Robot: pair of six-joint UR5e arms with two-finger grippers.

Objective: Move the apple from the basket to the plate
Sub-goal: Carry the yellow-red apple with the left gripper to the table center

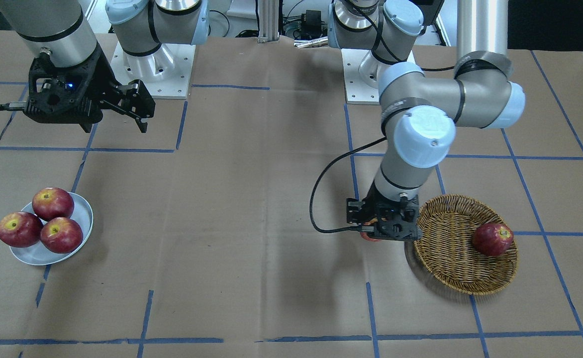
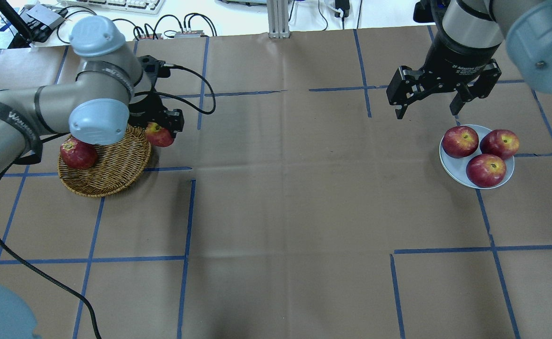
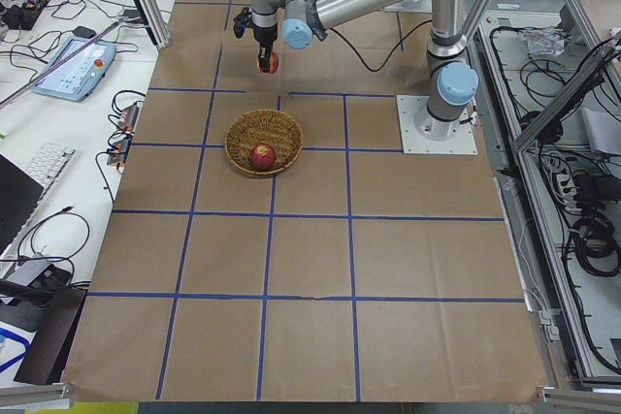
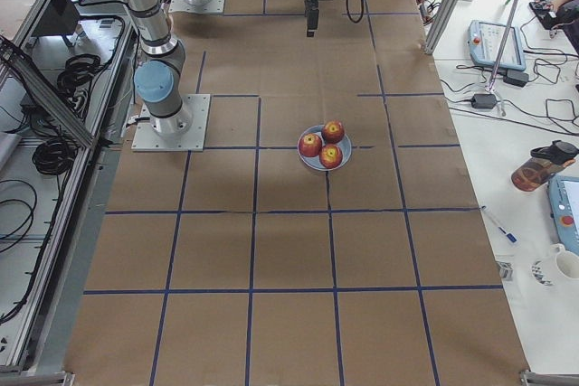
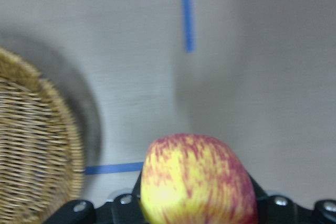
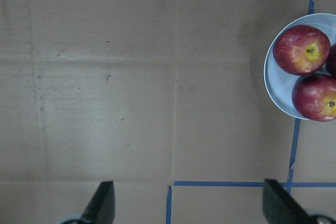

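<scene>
Just outside the basket's (image 2: 111,183) rim, the left claw (image 2: 162,128) grips the streaked apple (image 5: 197,179) clear of the bench (image 2: 280,188). The plate (image 2: 450,165), holding three apples (image 2: 485,170), lies well apart, beside the right claw (image 2: 429,110), spread wide and empty.

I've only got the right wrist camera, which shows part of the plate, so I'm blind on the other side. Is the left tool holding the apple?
Observer: Yes, the left tool is shut on the apple, just outside the basket rim.
Operator: Anything else in the basket?
Observer: One dark red apple.
Operator: How many on the plate?
Observer: Three apples, filling most of it.
</scene>
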